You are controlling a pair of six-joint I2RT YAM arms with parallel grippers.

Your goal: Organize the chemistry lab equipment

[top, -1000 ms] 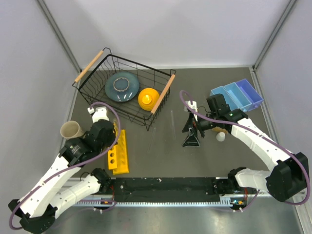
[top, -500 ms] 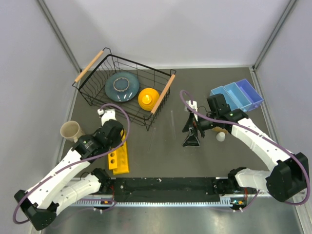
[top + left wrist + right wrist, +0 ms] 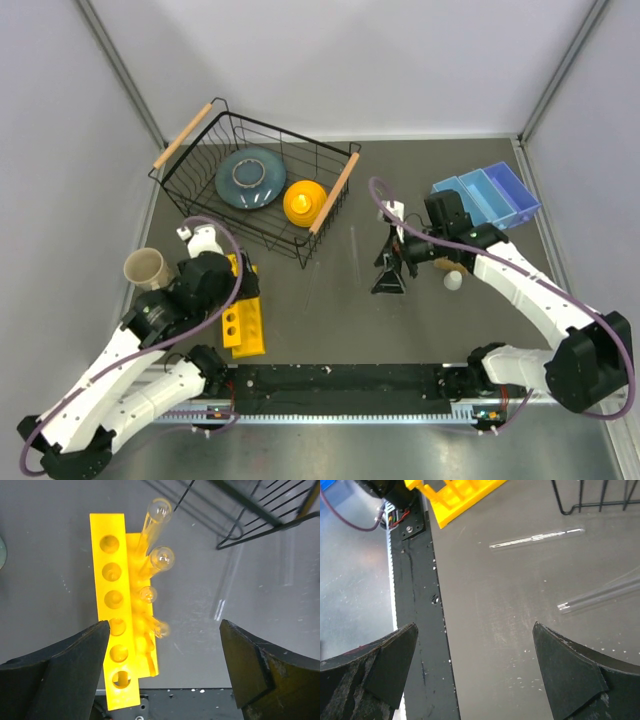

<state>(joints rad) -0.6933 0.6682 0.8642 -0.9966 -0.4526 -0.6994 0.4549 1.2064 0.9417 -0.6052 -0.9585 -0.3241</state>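
While your left gripper (image 3: 164, 626) hangs above the yellow test-tube rack (image 3: 112, 600), its jaws stand wide apart with nothing between them. You can see four glass test tubes (image 3: 162, 557) slanting along the rack's right side, rounded ends toward the wrist camera (whether each sits in a hole is not clear from here). One slim clear glass tube (image 3: 227, 587) lies loose on the dark table (image 3: 50, 555) just right of the rack, near the corner of the black wire basket (image 3: 252, 505). Your right gripper (image 3: 474, 627) is spread wide as well and holds nothing; it points down at the table between the basket and the blue compartment tray (image 3: 490, 195). Another clear tube (image 3: 600, 596) lies flat close to one of its fingers. A small white round piece (image 3: 453, 280) sits on the table near your right wrist.
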